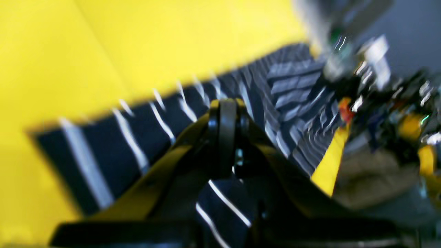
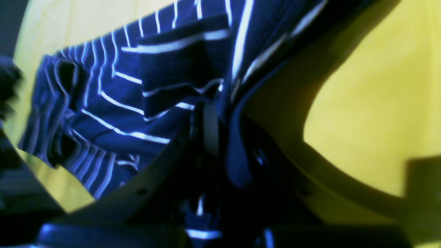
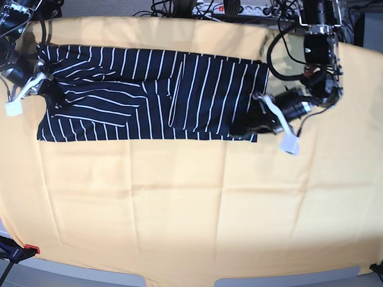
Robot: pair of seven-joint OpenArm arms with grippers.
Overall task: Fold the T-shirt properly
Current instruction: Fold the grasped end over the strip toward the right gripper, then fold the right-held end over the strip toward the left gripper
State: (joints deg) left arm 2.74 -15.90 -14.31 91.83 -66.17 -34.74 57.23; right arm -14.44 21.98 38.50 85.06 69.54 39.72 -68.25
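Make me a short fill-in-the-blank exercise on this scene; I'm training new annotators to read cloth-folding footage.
1. The T-shirt is dark navy with thin ____ stripes.
2. It lies on a plain ____ cloth that covers the table.
3. The left gripper is closed and empty above the ____ end of the shirt in the base view.
4. The right gripper has its jaws pinched on a fold of the ____.

Missing words: white; yellow-orange; right; T-shirt

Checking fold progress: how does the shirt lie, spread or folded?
Partly folded: the shirt lies as a long band on the cloth, sleeves turned in.
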